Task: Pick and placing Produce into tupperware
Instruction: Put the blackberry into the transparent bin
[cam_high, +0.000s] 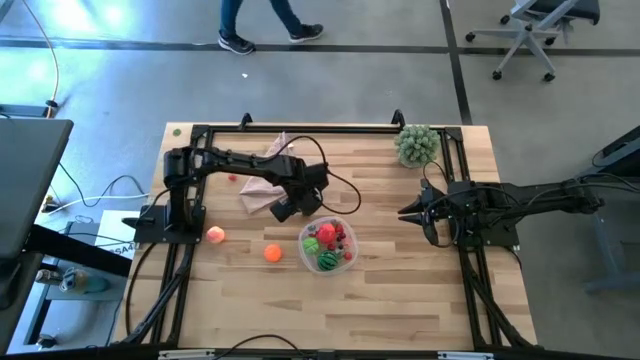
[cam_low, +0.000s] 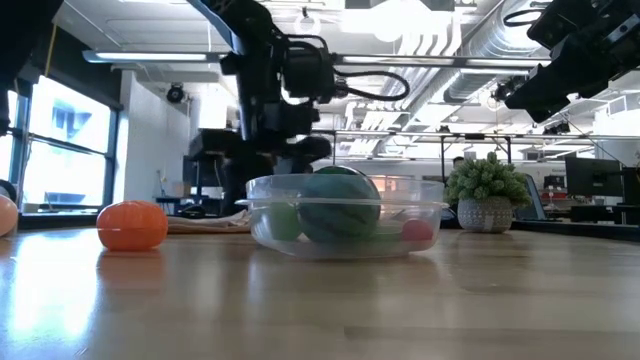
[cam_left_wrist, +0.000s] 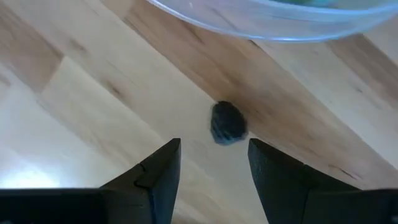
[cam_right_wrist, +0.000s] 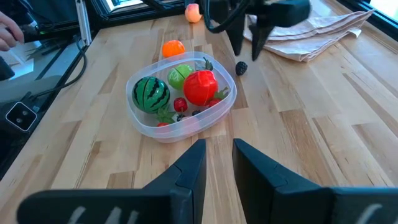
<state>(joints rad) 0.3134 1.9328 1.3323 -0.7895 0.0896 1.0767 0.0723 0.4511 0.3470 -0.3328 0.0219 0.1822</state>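
Observation:
The clear tub (cam_high: 345, 262) sits mid-table and holds a striped melon (cam_right_wrist: 151, 92), a green apple (cam_right_wrist: 180, 74), a red apple (cam_right_wrist: 200, 86) and a small red berry (cam_right_wrist: 180, 104). A tiny dark berry (cam_left_wrist: 227, 122) lies on the wood just beyond the tub's far-left corner. My left gripper (cam_left_wrist: 214, 162) is open and points down right above this dark berry (cam_right_wrist: 241, 67), with a finger on either side and neither touching it. An orange (cam_high: 273, 253) and a pink peach (cam_high: 215, 235) rest on the table left of the tub. A small red berry (cam_high: 232, 178) lies near the cloth. My right gripper (cam_right_wrist: 217, 163) is open and waits to the right of the tub.
A folded pink cloth (cam_high: 268, 172) lies on the far-left part of the table, under the left arm. A bushy plant in a pot (cam_high: 417, 145) stands at the far right. Bare wood shows along the near edge (cam_high: 330, 320). A person walks on the floor beyond the table.

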